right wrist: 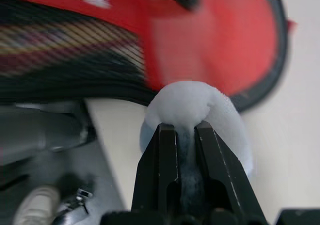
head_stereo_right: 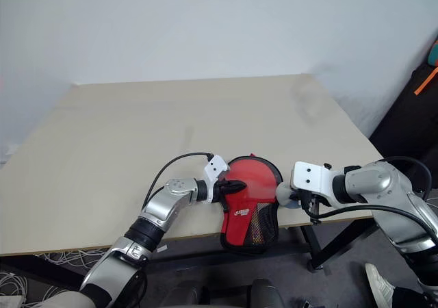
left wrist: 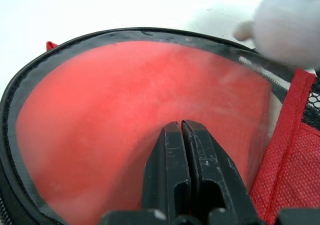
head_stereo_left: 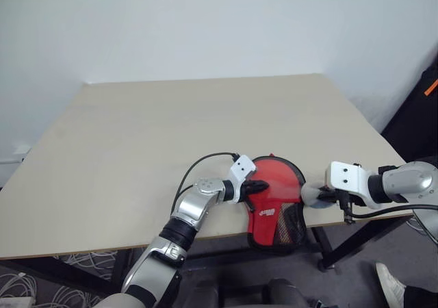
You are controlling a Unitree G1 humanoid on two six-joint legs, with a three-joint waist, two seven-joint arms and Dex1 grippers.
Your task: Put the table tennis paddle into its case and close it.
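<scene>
The case (head_stereo_left: 284, 234) lies at the table's front edge, its narrow mesh end hanging over the edge. Through its clear half I see the red face of the table tennis paddle (head_stereo_left: 276, 179) inside. My left gripper (head_stereo_left: 257, 185) is shut with nothing between its fingers, and its tips rest on the clear cover (left wrist: 125, 110) from the left side. My right gripper (head_stereo_left: 323, 197) stands just right of the case, shut on a small white fluffy round thing (right wrist: 192, 107) beside the case's black rim (right wrist: 262, 92).
The light wooden table (head_stereo_left: 171, 130) stretches far back and to the left of the case. A person's shoe (head_stereo_left: 391, 280) shows on the floor at the lower right. Cables (head_stereo_left: 82, 260) lie under the table's front edge.
</scene>
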